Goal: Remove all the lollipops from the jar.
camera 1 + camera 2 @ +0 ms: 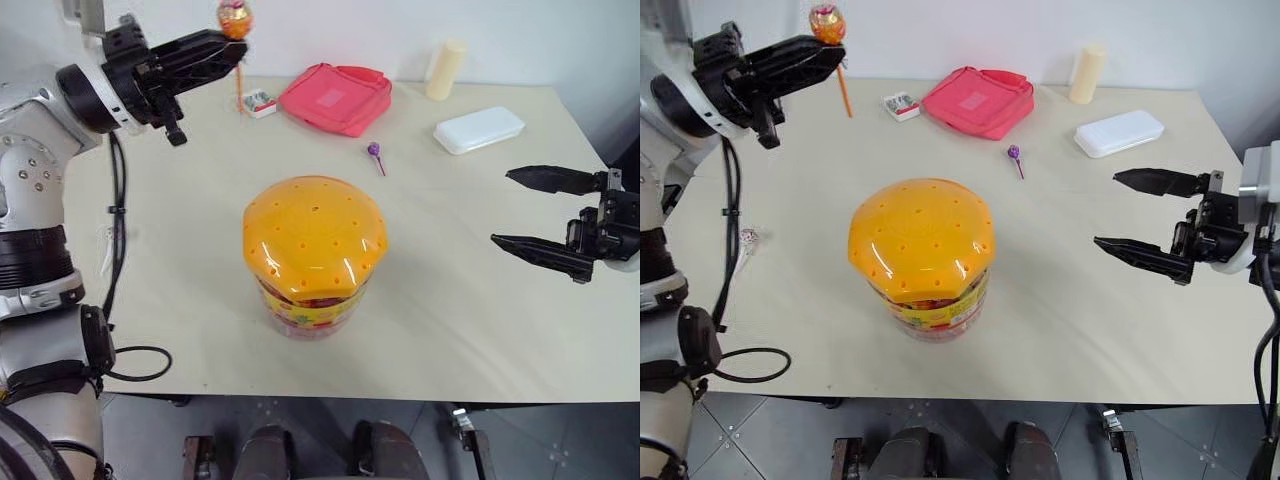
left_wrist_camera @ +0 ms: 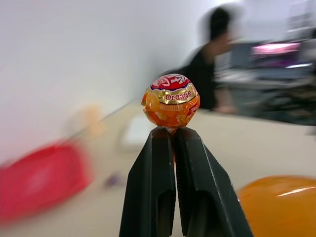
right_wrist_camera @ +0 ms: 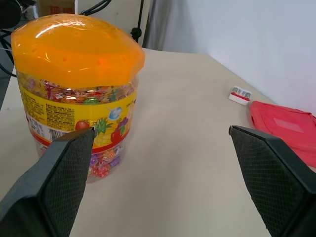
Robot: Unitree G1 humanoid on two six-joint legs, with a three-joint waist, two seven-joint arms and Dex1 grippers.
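Where the left gripper (image 1: pixel 232 52) pinches, the orange lollipop (image 1: pixel 234 18) stick hides.

Beige table (image 1: pixel 480 300): jar (image 1: pixel 312 255) stood mid-table; purple lollipop (image 1: pixel 374 152), pink lollipop (image 1: pixel 746 238) near left edge, red pouch (image 1: pixel 336 97), white case (image 1: pixel 479 129), cream cylinder (image 1: pixel 446 69), small box (image 1: pixel 259 102) laid behind.

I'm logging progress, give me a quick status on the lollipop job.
Left gripper shut on orange lollipop, held high. Right gripper open, empty, beside jar. Purple lollipop on table. Nothing in the way.
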